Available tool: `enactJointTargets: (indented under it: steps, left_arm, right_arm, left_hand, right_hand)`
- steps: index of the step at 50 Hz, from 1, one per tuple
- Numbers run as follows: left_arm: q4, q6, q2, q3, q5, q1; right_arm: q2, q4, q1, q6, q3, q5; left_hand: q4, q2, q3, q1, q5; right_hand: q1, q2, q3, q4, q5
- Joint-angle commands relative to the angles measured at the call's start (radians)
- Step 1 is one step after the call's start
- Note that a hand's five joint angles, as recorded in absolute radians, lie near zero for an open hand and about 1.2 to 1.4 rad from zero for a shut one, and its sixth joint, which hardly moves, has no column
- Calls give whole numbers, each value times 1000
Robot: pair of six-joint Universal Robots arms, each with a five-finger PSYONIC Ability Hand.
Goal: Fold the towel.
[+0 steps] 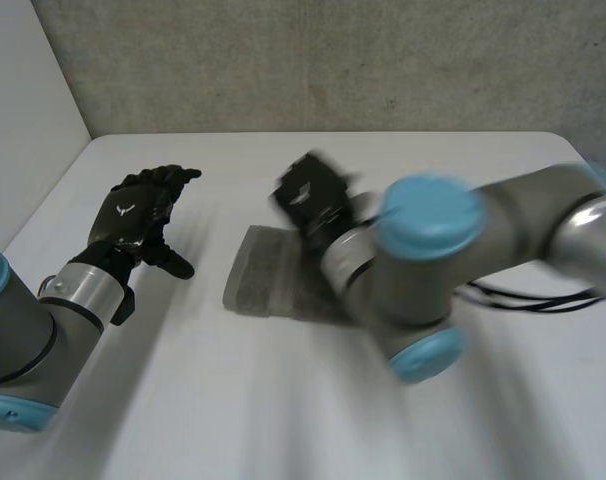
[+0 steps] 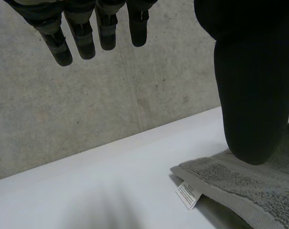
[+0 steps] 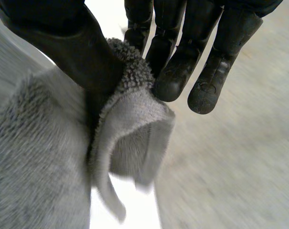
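Towel (image 1: 266,282) is lying as a small grey rectangle near the middle of the counter (image 1: 283,410), a little toward its far edge. We are pinching a bunched bit of its border with our right hand (image 1: 311,195): in the right wrist view the thumb (image 3: 75,52) is pressing the terry cloth against the fingers (image 3: 175,76), and a loose flap is hanging below the grip. Which corner that is, we cannot tell. Our left hand (image 1: 133,215) is hovering over bare counter toward the left edge, apart from the towel, with its fingers (image 2: 82,40) straight and spread and holding nothing. In the left wrist view the near border is showing stacked layers with a white label (image 2: 187,195) sticking out between them, so we are judging that at least one fold is already in place. We are reading this as a fold in progress: the pinched part is yet to be carried across, laid flat, released and smoothed.
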Motion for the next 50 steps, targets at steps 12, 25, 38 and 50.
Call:
enactJointTargets:
  steps: [12, 25, 38, 50]
  left_arm:
    - [19, 6, -41, 30, 3, -17]
    - [-63, 28, -159, 202, -31, -143]
    - [-70, 117, -220, 230, -115, -172]
    - [-72, 110, -122, 213, -117, -163]
  right_arm:
    - [27, 17, 86, 181, 2, 10]
    - [-283, 81, -222, 543, 463, -6]
    - [-186, -16, -333, 484, 569, -31]
    - [-212, -43, -254, 90, 405, 47]
  left_hand:
    - [27, 26, 26, 23, 11]
    - [53, 52, 53, 49, 37]
    - [44, 43, 44, 41, 28]
    - [33, 32, 32, 29, 17]
  right_hand:
    - [-1156, -1160, -1175, -1168, -1157]
    - [-1156, -1160, -1175, -1168, -1157]
    - [-207, -210, -226, -219, -207]
    - [65, 62, 46, 54, 65]
